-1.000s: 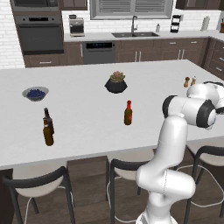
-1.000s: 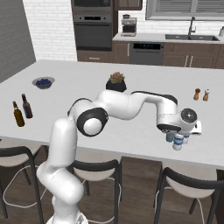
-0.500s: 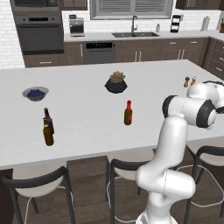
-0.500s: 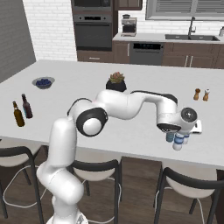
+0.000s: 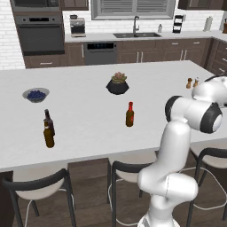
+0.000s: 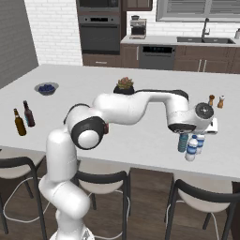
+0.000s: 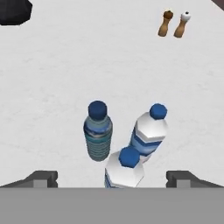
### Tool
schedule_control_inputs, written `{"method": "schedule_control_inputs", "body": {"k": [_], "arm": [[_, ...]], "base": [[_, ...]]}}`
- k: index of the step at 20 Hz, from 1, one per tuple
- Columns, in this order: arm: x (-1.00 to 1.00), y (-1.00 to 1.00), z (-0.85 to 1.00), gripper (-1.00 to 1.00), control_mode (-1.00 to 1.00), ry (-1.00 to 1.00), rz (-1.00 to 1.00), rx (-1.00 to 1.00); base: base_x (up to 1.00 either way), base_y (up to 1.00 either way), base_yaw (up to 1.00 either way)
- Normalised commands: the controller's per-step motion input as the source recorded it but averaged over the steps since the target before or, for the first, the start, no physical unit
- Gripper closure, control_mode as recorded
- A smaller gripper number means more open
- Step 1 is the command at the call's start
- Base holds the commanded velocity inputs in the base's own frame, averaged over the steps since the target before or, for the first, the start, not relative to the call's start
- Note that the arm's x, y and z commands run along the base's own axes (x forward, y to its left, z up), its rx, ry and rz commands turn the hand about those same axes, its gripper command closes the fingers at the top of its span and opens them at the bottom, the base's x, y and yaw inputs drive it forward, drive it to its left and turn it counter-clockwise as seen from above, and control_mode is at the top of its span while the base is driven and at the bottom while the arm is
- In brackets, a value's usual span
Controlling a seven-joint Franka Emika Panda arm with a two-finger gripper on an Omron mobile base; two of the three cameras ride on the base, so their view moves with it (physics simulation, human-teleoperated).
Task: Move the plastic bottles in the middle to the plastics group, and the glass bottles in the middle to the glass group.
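My gripper (image 7: 112, 179) hangs open just above three small bottles near the counter's right front edge, its fingers (image 7: 43, 178) spread wide on either side. Between them stands the clear white-labelled blue-capped bottle (image 7: 124, 169), upright and free. Just beyond it stand the teal-blue bottle (image 7: 97, 132) and the blue-and-white-labelled water bottle (image 7: 148, 131). The right base view shows the same cluster (image 6: 191, 146) under the gripper (image 6: 193, 134). The amber red-capped glass bottle (image 5: 129, 114) stands mid-counter. Two brown dark-topped bottles (image 5: 48, 128) stand at the left.
Two small shakers (image 7: 174, 23) stand farther back on the right. A black plant pot (image 5: 117, 84) sits at the counter's middle back and a bowl of blueberries (image 5: 36, 94) at the back left. Stools (image 6: 201, 197) line the near edge of the counter (image 6: 154, 157).
The jaws have opened wide and let go of the clear white-labelled bottle, which now stands beside the other two. The arm has risen.
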Motion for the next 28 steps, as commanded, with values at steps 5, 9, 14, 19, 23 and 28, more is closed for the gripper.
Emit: {"method": "schedule_control_inputs", "body": {"k": [5, 9, 14, 19, 23, 28], "arm": [[-0.24, 0.73, 0.78, -1.00, -1.00, -0.03, 0.00, -0.03], [-0.17, 1.00, 0.52, -1.00, -1.00, -0.07, 0.00, -0.12], [-0.18, 1.00, 0.32, -1.00, -1.00, -0.05, 0.00, -0.11], [-0.11, 1.00, 0.13, -1.00, -1.00, -0.02, 0.00, -0.13], [-0.04, 1.00, 0.03, -1.00, -1.00, 0.00, 0.00, -0.17], [0.01, 1.00, 0.00, -1.00, -1.00, 0.00, 0.00, -0.17]], "base": [[0.00, 0.00, 0.00], [0.00, 0.00, 0.00], [0.00, 0.00, 0.00], [0.00, 0.00, 0.00], [0.00, 0.00, 0.00], [0.00, 0.00, 0.00]]}}
